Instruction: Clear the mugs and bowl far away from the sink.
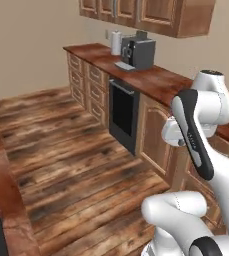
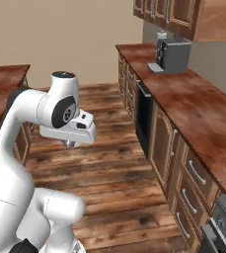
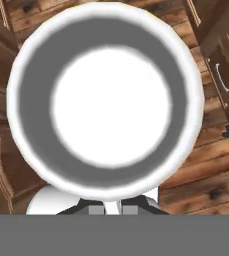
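A: What did the bowl look like from the hand camera?

B: Round and white, seen from straight above its mouth: a bright white rim, a grey ring of shaded inner wall, and a flat white floor in the middle. It took up most of the frame.

A: And the hand?

B: Its two dark tips sat tight together at the bowl's near rim, pinched on that rim. The bowl was held up off the floor, with wooden boards and cabinet fronts showing past its edge.

A: What was the room like, left to right, from the left base camera?

B: A red-brown bench edge at the far left, then a wide plank floor, then a long bench on wooden drawers and doors with a dark oven set into them. A grey coffee machine stood on that bench beside a white roll, under wall cabinets.

A: And from the right base camera?

B: Another bench corner at the left behind the arm, floor in the middle, the long bench at the right, a stove corner at the lower right.
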Motion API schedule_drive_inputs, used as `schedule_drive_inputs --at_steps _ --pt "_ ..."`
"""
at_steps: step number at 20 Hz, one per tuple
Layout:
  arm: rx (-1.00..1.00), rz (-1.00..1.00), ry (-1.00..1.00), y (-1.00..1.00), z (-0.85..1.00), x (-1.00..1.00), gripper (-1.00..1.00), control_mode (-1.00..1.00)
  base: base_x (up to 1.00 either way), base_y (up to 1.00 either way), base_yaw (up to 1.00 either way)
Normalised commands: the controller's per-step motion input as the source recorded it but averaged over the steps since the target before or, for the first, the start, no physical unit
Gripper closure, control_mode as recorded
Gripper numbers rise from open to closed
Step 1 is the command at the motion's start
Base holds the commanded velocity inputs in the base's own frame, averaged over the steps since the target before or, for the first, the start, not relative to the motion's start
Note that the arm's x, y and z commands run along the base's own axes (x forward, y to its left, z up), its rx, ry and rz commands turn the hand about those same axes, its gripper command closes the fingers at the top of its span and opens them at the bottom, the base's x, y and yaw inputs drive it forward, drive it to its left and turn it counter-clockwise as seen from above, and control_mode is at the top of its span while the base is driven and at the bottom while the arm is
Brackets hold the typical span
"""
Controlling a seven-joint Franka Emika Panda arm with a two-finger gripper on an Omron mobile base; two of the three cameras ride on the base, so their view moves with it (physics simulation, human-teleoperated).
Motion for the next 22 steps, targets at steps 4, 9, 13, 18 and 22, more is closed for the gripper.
schedule_drive_inputs --at_steps 4,9,13,18,22 --pt "0.0 0.0 0.0 0.0 0.0 0.0 1.0 1.0 0.0 0.0 -1.0" --pt "0.0 0.0 0.0 0.0 0.0 0.0 1.0 1.0 0.17 0.2 -0.95" --pt "0.0 0.0 0.0 0.0 0.0 0.0 1.0 1.0 0.39 0.44 -0.9" --pt "0.0 0.0 0.0 0.0 0.0 0.0 1.0 1.0 0.29 0.34 -0.94" --pt "0.0 0.0 0.0 0.0 0.0 0.0 1.0 1.0 0.6 0.91 -0.63"
